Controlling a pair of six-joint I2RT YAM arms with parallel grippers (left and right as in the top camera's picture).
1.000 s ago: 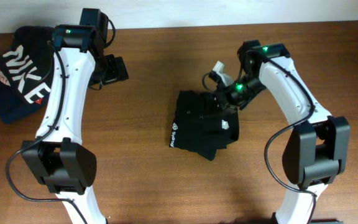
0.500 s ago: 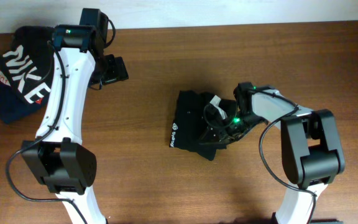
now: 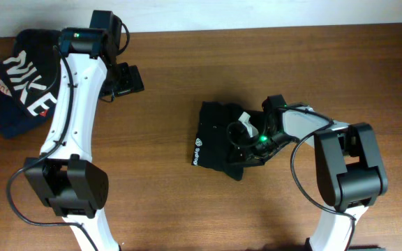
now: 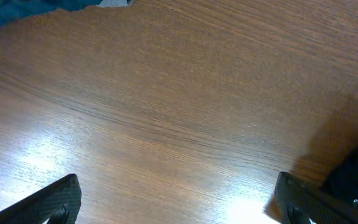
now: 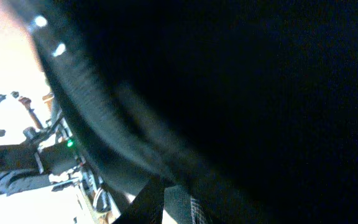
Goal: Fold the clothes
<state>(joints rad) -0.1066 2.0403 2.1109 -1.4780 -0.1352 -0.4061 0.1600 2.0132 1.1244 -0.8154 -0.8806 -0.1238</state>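
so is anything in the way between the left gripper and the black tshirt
Nothing visible. Only bare table lies between the open left gripper and the black T-shirt. The NIKE garment sits on the far side of that arm, off the path. The right gripper is down on the shirt's right part.

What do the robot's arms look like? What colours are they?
The left arm and the right arm are smooth and white with chunky black joints. A thin black cable loops beside each base, and a little green light glows on each. The left gripper and right gripper are black.
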